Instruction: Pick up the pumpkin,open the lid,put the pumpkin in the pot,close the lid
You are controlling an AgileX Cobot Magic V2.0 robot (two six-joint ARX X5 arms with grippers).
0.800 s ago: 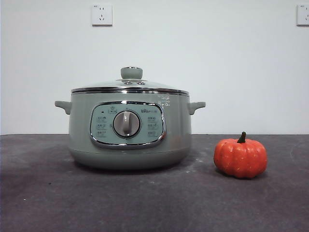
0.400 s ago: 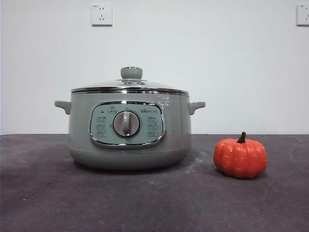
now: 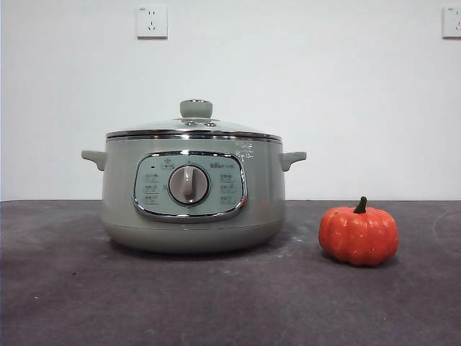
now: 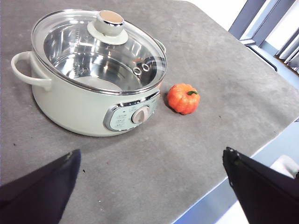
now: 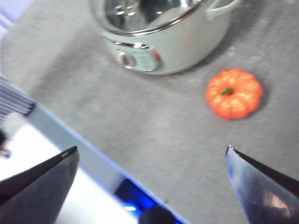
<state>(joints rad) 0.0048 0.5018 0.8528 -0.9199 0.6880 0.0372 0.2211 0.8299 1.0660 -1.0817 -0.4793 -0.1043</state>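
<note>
The sage-green pot (image 3: pixel 193 194) stands on the dark table with the glass lid (image 3: pixel 194 130) resting shut on it, knob up. To its right sits the small orange pumpkin (image 3: pixel 359 235), upright with its green stem on top. The left wrist view shows the pot (image 4: pixel 84 98), the lid (image 4: pixel 100 46) and the pumpkin (image 4: pixel 183 98) from high above; my left gripper (image 4: pixel 152 186) hangs open and empty, well short of them. My right gripper (image 5: pixel 152 179) is open and empty too, above the table's front edge, with the pumpkin (image 5: pixel 233 93) and pot (image 5: pixel 163 42) ahead of it. No arm appears in the front view.
The grey table top (image 3: pixel 230 303) ends close under both grippers, with its front edge (image 5: pixel 70 135) showing in the right wrist view. Two wall sockets (image 3: pixel 152 21) sit high on the white wall behind.
</note>
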